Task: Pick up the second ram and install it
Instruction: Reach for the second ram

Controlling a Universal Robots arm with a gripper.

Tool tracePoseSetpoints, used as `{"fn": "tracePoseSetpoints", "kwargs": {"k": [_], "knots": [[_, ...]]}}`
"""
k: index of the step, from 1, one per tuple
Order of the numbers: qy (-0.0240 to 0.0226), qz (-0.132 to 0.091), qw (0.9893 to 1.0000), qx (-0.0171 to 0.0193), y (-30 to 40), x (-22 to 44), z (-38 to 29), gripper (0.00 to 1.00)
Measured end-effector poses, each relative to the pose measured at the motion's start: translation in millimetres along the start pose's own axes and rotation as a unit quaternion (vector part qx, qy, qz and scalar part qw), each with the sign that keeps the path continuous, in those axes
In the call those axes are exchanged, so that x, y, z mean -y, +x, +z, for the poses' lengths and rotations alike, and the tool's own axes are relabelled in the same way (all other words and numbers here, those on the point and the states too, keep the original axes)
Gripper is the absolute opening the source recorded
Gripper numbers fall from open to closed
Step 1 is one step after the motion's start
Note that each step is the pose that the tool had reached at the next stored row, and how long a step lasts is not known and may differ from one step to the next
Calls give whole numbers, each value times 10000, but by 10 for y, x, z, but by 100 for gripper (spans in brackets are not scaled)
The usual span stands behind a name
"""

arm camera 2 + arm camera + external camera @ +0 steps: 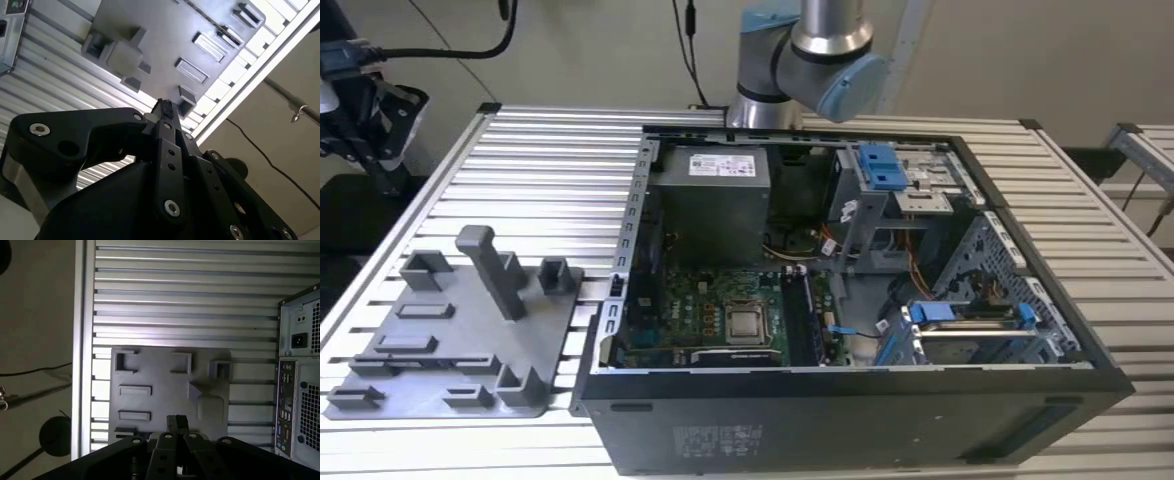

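The slatted table (pixel 520 150) is seen beneath the grey tray (pixel 460 335). An open computer case (pixel 854 420) is set just beside the tray. The gripper (pixel 176 421) is held above the tray, its jaws pressed together with nothing between them. The second ram (pixel 420 359) appears to be the dark strip lodged in a slot of the tray.

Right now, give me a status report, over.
Gripper shut, hovering high above grey fixture tray. Upright post stands on tray. Open computer case alongside.

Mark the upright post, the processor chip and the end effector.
upright post (pixel 494 272): exterior view, middle of its shaft.
processor chip (pixel 747 322): exterior view, centre of its silver top.
end effector (pixel 162 107): second wrist view, midway between its fingertips.
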State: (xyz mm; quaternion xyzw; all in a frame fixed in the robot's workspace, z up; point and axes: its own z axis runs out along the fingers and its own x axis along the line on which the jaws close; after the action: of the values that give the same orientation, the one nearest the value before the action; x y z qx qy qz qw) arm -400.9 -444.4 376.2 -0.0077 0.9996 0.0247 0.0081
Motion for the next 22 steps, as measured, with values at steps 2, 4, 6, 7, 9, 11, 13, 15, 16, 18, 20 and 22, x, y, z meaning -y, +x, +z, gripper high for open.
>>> {"fn": "tracePoseSetpoints", "kwargs": {"k": [2, 4, 6, 7, 9, 11, 13, 15, 16, 18, 20, 22], "knots": [[0, -25, 10000, -2, 0, 29, 4, 11], [-1, -47, 10000, -2, 1, 59, 8, 11], [-1, -70, 10000, -3, 1, 90, 11, 11], [-1, -81, 10000, -4, 1, 105, 12, 11], [-1, -105, 9999, -6, 1, 133, 14, 11], [-2, -130, 9999, -7, 1, 162, 16, 11], [-2, -154, 9999, -8, 2, 190, 18, 11], [-3, -179, 9998, -9, 2, 219, 19, 11], [-3, -191, 9998, -10, 2, 233, 20, 11], [-3, -214, 9998, -11, 2, 261, 21, 11], [-4, -237, 9997, -12, 2, 290, 22, 11], [-4, -260, 9997, -13, 3, 322, 23, 11]]}}
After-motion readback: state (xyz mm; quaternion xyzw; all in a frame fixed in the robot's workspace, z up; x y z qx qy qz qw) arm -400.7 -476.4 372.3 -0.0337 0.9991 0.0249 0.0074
